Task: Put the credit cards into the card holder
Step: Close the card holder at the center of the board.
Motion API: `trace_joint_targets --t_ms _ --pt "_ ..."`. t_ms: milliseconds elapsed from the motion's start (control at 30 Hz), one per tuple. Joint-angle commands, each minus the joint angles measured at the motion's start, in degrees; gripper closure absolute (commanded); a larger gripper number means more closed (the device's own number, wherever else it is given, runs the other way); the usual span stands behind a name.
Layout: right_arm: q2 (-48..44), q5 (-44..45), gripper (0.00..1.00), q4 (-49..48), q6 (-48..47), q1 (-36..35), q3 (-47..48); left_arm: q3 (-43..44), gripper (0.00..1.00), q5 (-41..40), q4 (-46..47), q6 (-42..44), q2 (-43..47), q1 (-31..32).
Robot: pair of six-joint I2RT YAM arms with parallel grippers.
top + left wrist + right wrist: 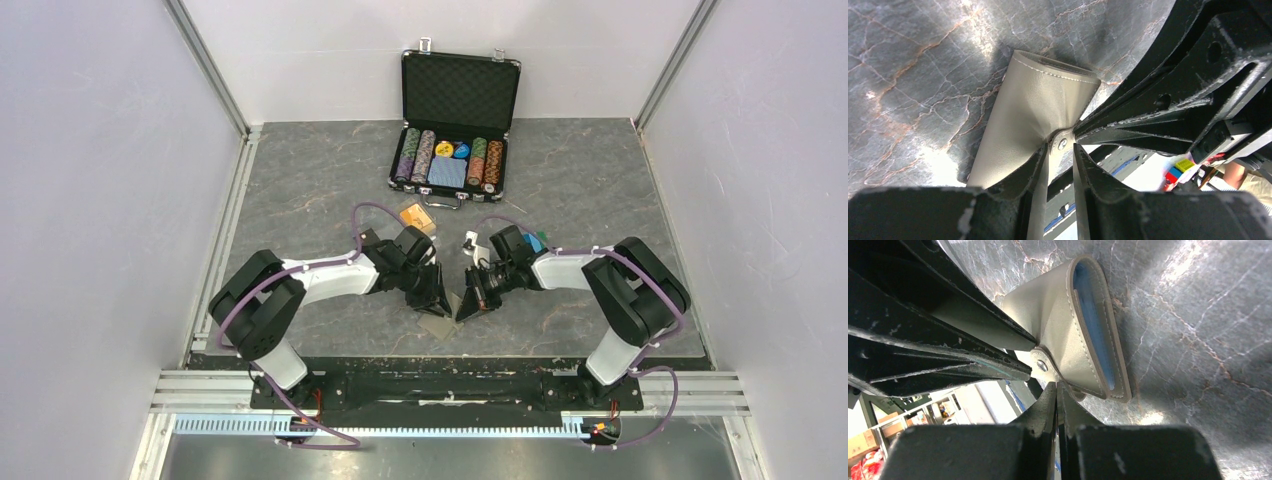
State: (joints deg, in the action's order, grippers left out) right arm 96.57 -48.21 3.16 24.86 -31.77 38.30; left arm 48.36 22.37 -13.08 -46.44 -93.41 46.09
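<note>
The card holder, a khaki-grey folding wallet, sits at the near middle of the marbled grey table, between the tips of the two arms. One end rests on the table while the other is raised, so its mouth gapes and shows the light blue lining. Its round snap stud sits on a small tab right where the two grippers meet, and the leather creases toward that point.

The left gripper has its jaws apart. A strip of the wallet runs down between them against one finger, with a clear gap to the other finger. The right gripper has its fingers together, their tips touching the wallet just beside the stud; whether any leather is caught between them cannot be told.

Orange credit cards lie farther back, just behind the left gripper. Beyond them an open poker chip case stands at the far edge.
</note>
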Motion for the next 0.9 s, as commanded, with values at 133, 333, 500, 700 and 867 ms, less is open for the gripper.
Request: trace_joint_targets --t_ms 133,333,500,700,867 --pt "1.4 2.4 1.00 1.0 -2.3 -0.3 1.8 1.6 0.80 2.1 0.1 1.4 -2.3 0.1" --pt "0.5 2.6 1.00 1.1 -2.4 -0.3 1.9 2.3 0.98 1.7 0.1 1.4 -1.7 0.1" --pt "-1.6 2.5 1.00 0.1 -2.2 -0.3 2.1 5.2 0.98 -0.2 -3.5 2.8 -0.9 0.4" --pt "-3.4 2.4 1.00 -2.7 -0.2 -0.3 2.0 7.5 0.98 -3.1 -7.2 4.1 0.2 0.5" --pt "-2.7 2.1 1.00 -4.8 0.4 -0.3 1.6 8.3 0.98 -4.4 -9.3 5.1 -0.7 0.7"
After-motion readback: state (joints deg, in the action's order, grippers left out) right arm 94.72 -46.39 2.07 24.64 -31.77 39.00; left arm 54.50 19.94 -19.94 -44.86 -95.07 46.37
